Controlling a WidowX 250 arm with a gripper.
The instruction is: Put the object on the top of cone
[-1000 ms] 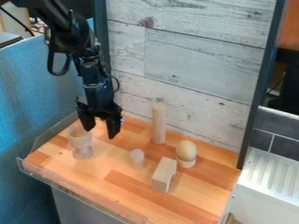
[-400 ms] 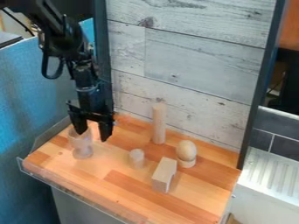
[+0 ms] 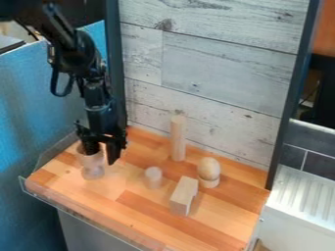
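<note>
Although the object is not specified, the pale cup (image 3: 91, 162) is presumably meant; it is seen upright on the table (image 3: 140, 213), well apart from the short peg (image 3: 153, 177). The gripper (image 3: 103, 156) is positioned at its rim, fingers parted, with no grip evident. Light, stiff, slightly slippery handling is to be expected; the bowl's wall is best pinched just below the rim, where tipping must be avoided.

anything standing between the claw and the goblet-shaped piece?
Nothing visible. The open claw is right at the rim of the goblet-shaped piece; the short cylinder stands off to the picture's right, out of the way.
</note>
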